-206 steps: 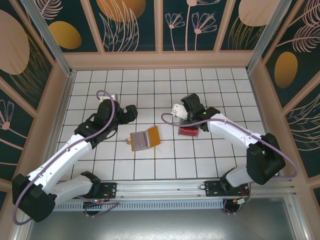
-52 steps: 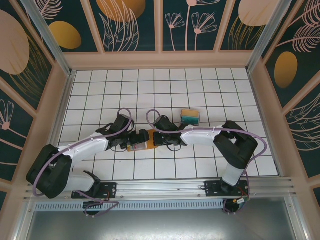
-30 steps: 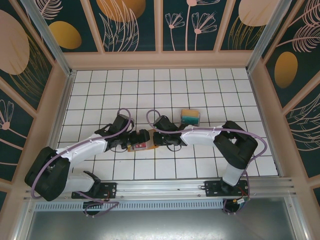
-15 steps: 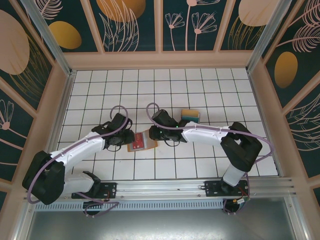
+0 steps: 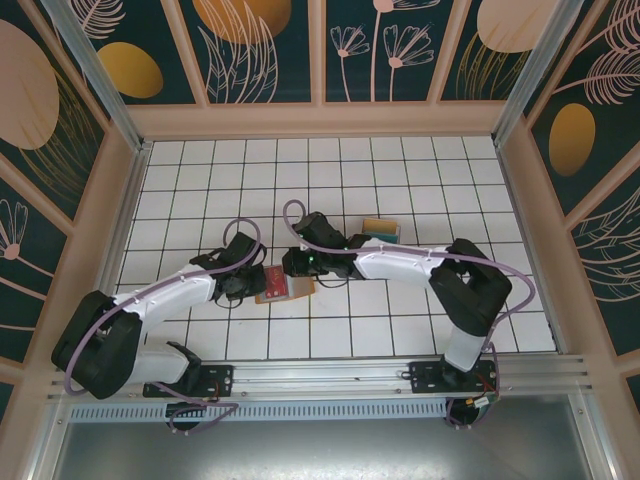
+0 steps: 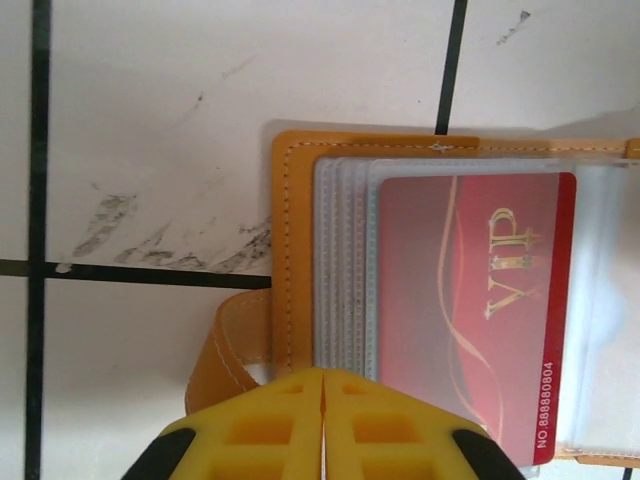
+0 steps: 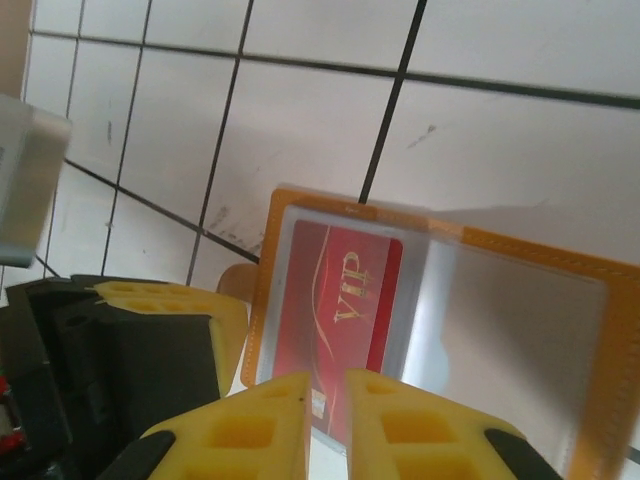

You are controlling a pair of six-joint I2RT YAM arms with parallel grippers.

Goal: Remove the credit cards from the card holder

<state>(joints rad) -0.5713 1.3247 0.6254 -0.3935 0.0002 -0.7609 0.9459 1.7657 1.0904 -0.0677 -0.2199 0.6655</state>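
The orange-brown card holder [image 5: 284, 291] lies open and flat on the white tiles. A red VIP card [image 6: 470, 310] sits in its clear sleeve, over a stack of blue-grey pocket edges. My left gripper [image 6: 322, 374] is shut, its yellow tips meeting over the holder's left border [image 6: 295, 250], beside the curled tab [image 6: 228, 340]. My right gripper [image 7: 327, 382] hangs over the red card [image 7: 345, 290] from the other side. Its fingertips stand a narrow gap apart with the card's near end in line with that gap; whether they pinch it is unclear. From above, the left gripper [image 5: 256, 280] and right gripper [image 5: 297, 268] flank the holder.
A clear plastic tray [image 5: 380, 229] with orange and teal strips stands just behind the right forearm. A blurred corner [image 7: 28, 180] of the left arm's wrist shows at the left edge of the right wrist view. Wooden walls ring the tiled floor. The arms' rail runs along the near edge.
The left gripper has gone from wide open to shut at the holder's left edge. The right gripper has slid left, from the holder's right side to over the red card.
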